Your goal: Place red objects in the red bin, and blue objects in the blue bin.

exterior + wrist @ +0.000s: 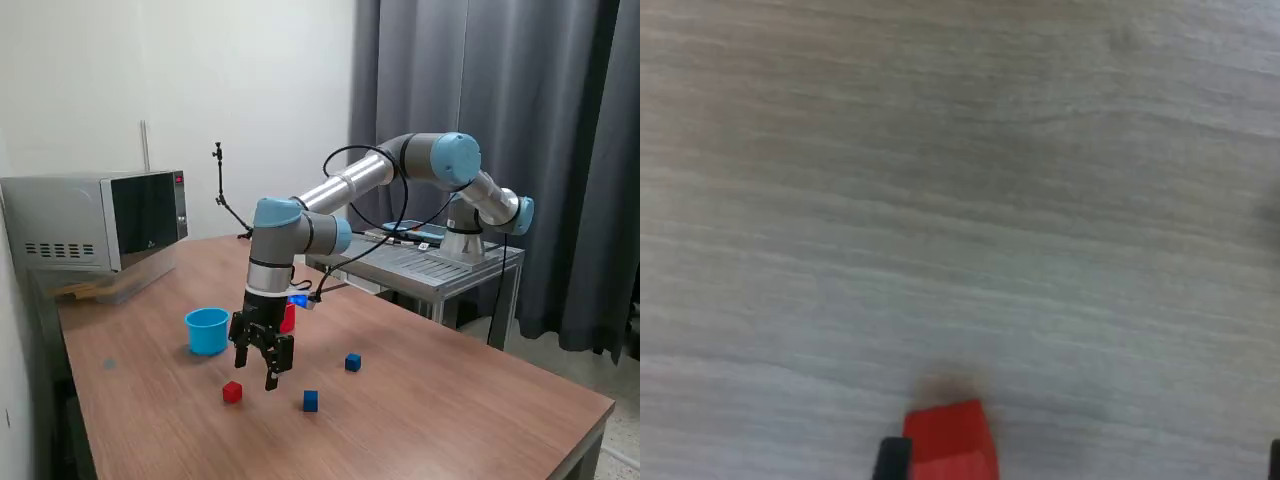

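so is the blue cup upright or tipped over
Upright. In the exterior view the blue cup stands on the table with its open rim facing up. Whether anything is inside it cannot be told.

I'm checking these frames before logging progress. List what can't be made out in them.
- Red cup: exterior view, mostly hidden behind the gripper and wrist.
- Second red cube: not seen in either view; only one red cube shows on the table.
- Red cube: wrist view, blurred and cut off by the picture edge.
- Blue cup: contents cannot be seen from this angle.
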Controlling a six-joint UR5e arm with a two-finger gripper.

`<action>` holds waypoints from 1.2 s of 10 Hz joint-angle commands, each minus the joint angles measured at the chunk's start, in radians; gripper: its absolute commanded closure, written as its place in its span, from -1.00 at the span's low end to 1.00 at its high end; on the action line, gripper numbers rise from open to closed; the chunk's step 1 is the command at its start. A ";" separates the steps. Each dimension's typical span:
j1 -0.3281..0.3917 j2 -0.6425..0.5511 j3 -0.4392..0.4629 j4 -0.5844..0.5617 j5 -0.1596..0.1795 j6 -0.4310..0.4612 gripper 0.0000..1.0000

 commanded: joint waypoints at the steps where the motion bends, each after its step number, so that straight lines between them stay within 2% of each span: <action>1: -0.001 0.024 -0.015 -0.002 -0.015 -0.007 -1.00; 3: -0.006 0.046 -0.048 0.000 -0.018 -0.007 -1.00; 12: -0.035 0.060 -0.079 -0.002 -0.018 -0.022 -1.00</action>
